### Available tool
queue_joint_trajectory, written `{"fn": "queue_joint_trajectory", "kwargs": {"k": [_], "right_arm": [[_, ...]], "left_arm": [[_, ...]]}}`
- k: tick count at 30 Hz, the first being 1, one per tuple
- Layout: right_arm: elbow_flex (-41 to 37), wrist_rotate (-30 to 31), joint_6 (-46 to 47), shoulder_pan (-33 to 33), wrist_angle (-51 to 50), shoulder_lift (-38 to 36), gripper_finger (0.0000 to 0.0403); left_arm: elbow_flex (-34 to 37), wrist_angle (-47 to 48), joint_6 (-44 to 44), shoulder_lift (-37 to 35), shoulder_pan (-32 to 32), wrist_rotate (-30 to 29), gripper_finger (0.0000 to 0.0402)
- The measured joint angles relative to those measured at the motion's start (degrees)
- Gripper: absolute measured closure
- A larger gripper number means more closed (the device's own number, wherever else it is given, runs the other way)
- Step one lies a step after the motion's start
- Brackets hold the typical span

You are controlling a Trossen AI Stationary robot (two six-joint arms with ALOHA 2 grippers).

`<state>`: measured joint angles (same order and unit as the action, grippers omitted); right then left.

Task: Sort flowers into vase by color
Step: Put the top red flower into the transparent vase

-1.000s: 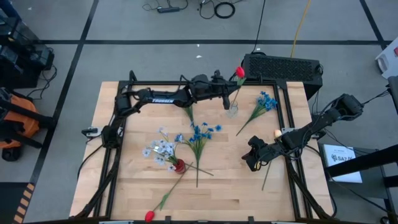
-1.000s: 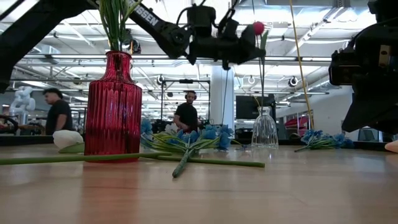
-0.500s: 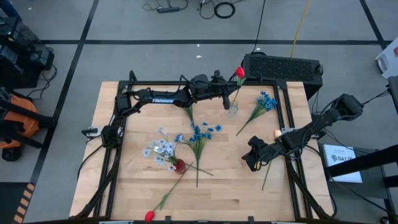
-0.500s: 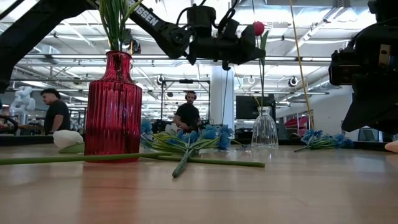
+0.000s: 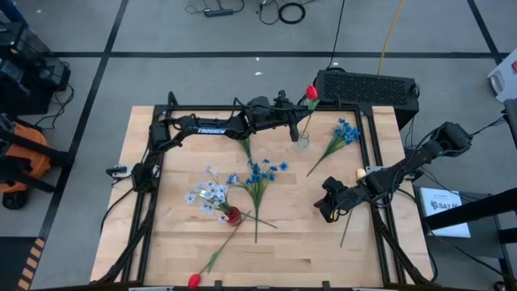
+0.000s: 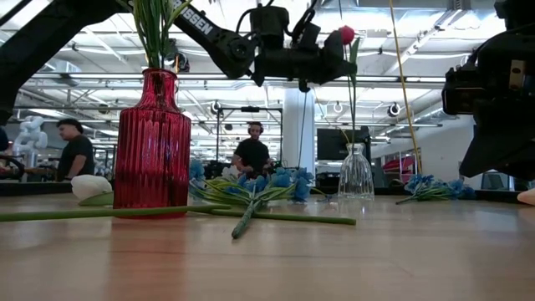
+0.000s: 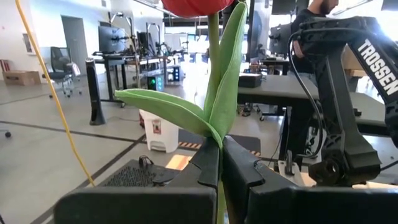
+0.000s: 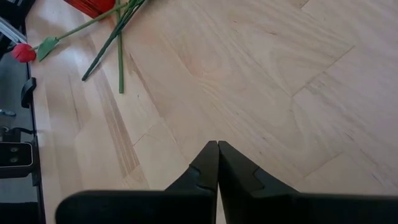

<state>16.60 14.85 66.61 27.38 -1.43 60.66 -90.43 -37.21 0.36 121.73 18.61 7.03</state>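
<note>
A red tulip [image 5: 312, 94] stands upright above the clear glass vase [image 5: 302, 144], its stem pinched between the closed fingers of the left gripper [image 7: 220, 163]. Blue flowers [image 5: 261, 172] lie on the table [image 5: 178, 242] near a red vase [image 6: 152, 142]. The right gripper [image 8: 217, 160] hovers closed and empty, well apart from the glass vase.

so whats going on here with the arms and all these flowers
The left gripper is shut on a red tulip, holding it upright with its stem reaching down to the clear glass vase at the far side of the table. The right gripper is shut and empty above bare wood on the right. A red vase already holds green stems. Blue flowers, another blue bunch and a second red tulip lie loose on the table.
</note>
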Motion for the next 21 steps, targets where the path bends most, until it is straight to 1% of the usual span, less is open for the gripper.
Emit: {"fn": "queue_joint_trajectory", "kwargs": {"k": [3,7,9,13,17,21], "right_arm": [[0.0,-0.6,0.0,0.0,0.0,0.0,0.0403],[0.0,-5.6,-1.1,0.0,-0.2,0.0,0.0403],[0.0,-7.1,-2.6,0.0,-0.7,0.0,0.0403],[0.0,-7.4,-6.0,0.0,-2.0,0.0,0.0403],[0.0,-7.5,-7.4,0.0,-3.9,0.0,0.0403],[-0.6,-7.7,-8.8,-0.1,-3.1,0.0,0.0403]], "left_arm": [[0.0,0.3,0.0,0.0,-0.1,0.0,0.0396],[0.0,0.2,0.0,0.0,-0.1,0.0,0.0395],[0.0,0.2,0.0,0.0,-0.1,0.0,0.0395],[0.0,0.2,-0.1,0.0,-0.1,0.0,0.0395],[0.0,0.2,-2.9,0.0,-0.1,0.0,0.0395],[0.0,0.2,-2.9,0.0,-0.1,0.0,0.0395]]}}
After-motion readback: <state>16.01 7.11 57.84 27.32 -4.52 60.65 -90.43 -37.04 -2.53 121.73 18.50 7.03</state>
